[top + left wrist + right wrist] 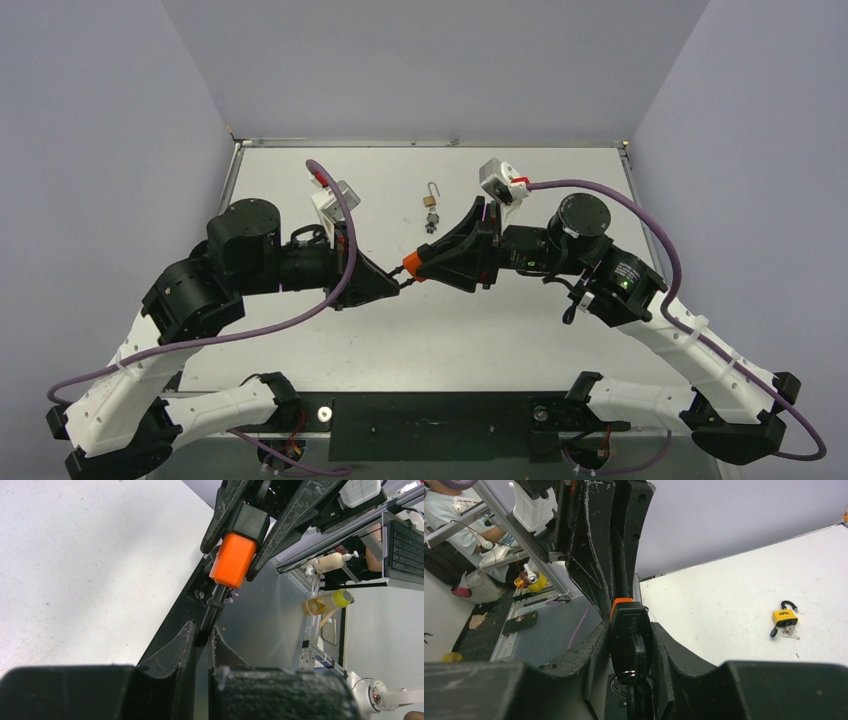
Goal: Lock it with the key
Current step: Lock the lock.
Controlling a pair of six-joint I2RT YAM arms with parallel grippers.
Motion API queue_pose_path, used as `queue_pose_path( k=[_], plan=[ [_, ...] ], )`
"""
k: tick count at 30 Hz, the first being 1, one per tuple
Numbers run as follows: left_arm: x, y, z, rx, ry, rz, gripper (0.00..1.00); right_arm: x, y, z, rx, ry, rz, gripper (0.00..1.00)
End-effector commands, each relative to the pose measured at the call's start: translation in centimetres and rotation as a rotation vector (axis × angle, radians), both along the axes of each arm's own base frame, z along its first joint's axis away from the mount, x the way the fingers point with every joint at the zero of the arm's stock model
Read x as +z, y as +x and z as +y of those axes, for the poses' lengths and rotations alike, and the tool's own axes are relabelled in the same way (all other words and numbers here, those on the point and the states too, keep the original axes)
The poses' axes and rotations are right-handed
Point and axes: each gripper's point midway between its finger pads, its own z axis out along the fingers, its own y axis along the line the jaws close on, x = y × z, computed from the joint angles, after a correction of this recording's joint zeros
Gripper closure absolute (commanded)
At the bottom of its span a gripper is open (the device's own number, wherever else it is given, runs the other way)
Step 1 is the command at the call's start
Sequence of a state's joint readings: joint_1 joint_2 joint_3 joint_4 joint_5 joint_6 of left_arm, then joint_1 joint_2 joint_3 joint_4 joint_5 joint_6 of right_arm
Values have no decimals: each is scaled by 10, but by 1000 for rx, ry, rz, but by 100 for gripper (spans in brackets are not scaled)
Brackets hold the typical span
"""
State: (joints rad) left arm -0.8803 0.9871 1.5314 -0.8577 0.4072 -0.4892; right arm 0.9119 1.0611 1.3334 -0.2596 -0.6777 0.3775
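An orange and black padlock [411, 264] hangs in the air between my two grippers over the middle of the table. My right gripper [420, 268] is shut on its body [233, 560]. My left gripper [398, 286] is shut on its black shackle [212, 607]. In the left wrist view the jaws [202, 630] pinch the shackle's end. In the right wrist view my right gripper [629, 630] clamps the lock's black base [625, 625]. A black-headed key [639, 655] sits in that base with a key ring hanging from it.
A second, small yellow padlock [430, 201] with its keys [430, 225] lies on the white table [560, 340] behind the grippers. It also shows in the right wrist view [784, 616]. Grey walls enclose the table on three sides.
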Motion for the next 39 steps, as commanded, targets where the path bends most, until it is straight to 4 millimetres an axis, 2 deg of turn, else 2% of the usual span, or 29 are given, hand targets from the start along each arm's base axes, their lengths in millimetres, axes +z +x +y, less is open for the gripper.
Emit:
queue_pose_path(
  k=[1,9,17,28,30,34,39],
  plan=[
    [100,22,-23,14,-368,-194,100,-41,-20,21,127,-100,39,100],
    [113,23,-22,-13,-433,-171,100,-46,-20,22,129,-107,38,100],
    [109,44,-30,56,-413,-159,100,-58,-21,26,122,-133,52,100],
    [153,65,-22,163,-449,-239,100,-93,-24,30,108,-223,75,100],
    [162,64,-20,158,-465,-253,100,-99,-25,29,105,-238,78,100],
    [174,59,-30,92,-514,-240,100,-104,-24,29,100,-248,78,100],
    [190,39,-39,-25,-599,-230,100,-114,-20,33,103,-253,97,100]
  ],
)
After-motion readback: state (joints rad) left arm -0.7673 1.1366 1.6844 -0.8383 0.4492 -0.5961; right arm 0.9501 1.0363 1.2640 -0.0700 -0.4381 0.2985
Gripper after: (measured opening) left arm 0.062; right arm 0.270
